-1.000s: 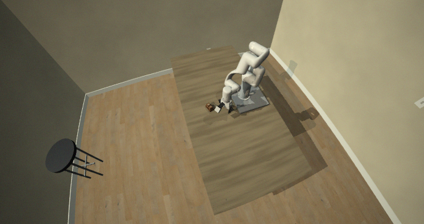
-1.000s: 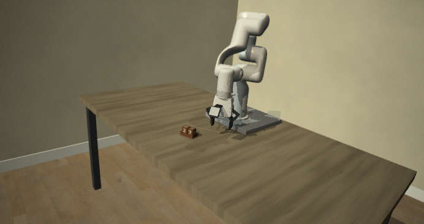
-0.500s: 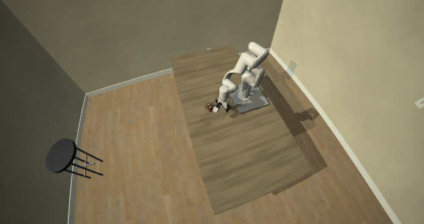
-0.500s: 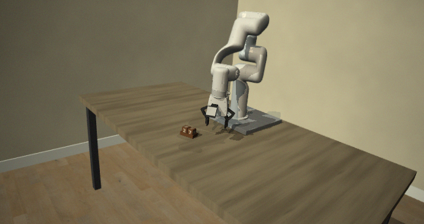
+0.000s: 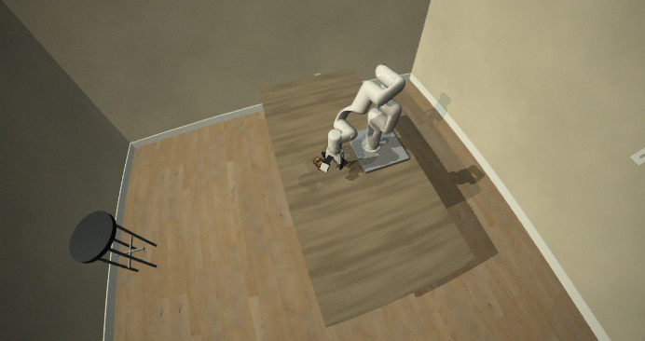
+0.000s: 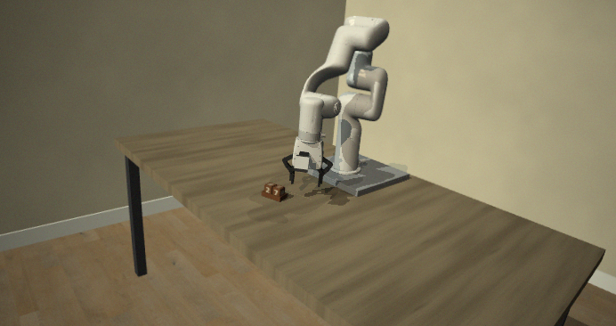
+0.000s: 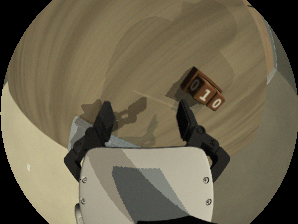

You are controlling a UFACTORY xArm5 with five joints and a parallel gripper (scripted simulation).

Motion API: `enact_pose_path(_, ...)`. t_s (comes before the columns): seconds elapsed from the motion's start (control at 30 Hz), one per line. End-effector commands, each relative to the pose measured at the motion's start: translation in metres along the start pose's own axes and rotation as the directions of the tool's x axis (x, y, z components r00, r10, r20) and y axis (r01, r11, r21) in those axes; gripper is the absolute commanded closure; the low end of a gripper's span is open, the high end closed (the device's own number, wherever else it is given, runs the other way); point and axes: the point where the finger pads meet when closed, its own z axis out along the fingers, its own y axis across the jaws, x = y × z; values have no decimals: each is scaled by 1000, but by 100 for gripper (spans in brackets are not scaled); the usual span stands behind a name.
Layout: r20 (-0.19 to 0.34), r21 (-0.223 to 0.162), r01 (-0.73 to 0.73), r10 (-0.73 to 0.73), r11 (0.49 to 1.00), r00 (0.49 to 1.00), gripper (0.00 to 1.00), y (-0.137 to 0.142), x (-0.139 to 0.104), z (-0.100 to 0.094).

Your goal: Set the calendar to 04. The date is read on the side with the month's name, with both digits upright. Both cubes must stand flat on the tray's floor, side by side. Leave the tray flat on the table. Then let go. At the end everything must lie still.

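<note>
The small brown tray (image 6: 272, 197) (image 7: 206, 78) lies flat on the table. Two brown cubes stand side by side in it. In the exterior view, the left cube (image 6: 268, 190) shows 2 and the right cube (image 6: 278, 191) shows 7, both upright. In the wrist view, digits 0, 1 and 0 show on the cubes' other faces, slanted, the first in shade. No month's name is readable. My gripper (image 6: 305, 184) (image 7: 145, 103) is open and empty above the table, beside the tray, on the side toward the robot's base. The tray is outside the fingers.
The wooden table (image 5: 373, 238) (image 6: 401, 246) carries the arm's grey base plate (image 5: 387, 159) (image 6: 378, 179), close behind the gripper. The table's long edge lies beyond the tray, away from the base. A black stool (image 5: 93, 237) stands on the floor, far from the table.
</note>
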Motion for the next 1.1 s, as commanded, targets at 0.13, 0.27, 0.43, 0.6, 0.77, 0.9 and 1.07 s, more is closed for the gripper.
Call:
enact_pose_path(0.13,-2,-1,75,-75,997,997,0,25,9,-1)
enact_pose_path(0.27,-2,-1,93,-93,996,996,0,26,9,-1)
enact_pose_path(0.43,-1,-1,178,-178,984,984,0,43,14,-1)
enact_pose_path(0.6,-1,-1,185,-185,983,983,0,52,17,-1)
enact_pose_path(0.77,-1,-2,280,-280,960,960,0,62,21,-1)
enact_pose_path(0.9,-1,-1,280,-280,960,960,0,75,24,0)
enact_pose_path(1.07,-1,-1,299,-299,954,954,0,79,25,0)
